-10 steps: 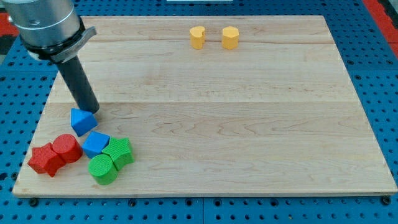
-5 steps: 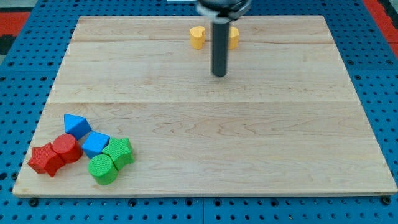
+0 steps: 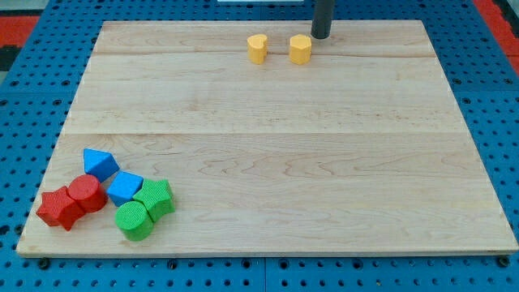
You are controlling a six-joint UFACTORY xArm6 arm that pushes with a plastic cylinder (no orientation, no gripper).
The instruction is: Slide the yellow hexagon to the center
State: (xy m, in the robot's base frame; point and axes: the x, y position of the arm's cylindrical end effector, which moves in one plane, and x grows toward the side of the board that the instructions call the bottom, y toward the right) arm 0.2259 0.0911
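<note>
The yellow hexagon point(image 3: 300, 49) stands near the top edge of the wooden board point(image 3: 324, 162), a little right of the middle. A yellow heart-shaped block point(image 3: 257, 49) stands just to its left, apart from it. My tip point(image 3: 320, 36) is at the view's top, just up and to the right of the yellow hexagon, with a small gap between them. Only the lower part of the rod shows.
At the bottom left lies a cluster: a blue triangular block point(image 3: 100, 164), a blue block point(image 3: 125, 187), a red cylinder point(image 3: 86, 193), a red star-like block point(image 3: 58, 208), a green star-like block point(image 3: 155, 198) and a green cylinder point(image 3: 132, 221). Blue pegboard surrounds the board.
My rod moved from the bottom-left cluster across the board to the top, past the yellow blocks, and now stands up and right of the yellow hexagon. The blue triangular block shifted slightly.
</note>
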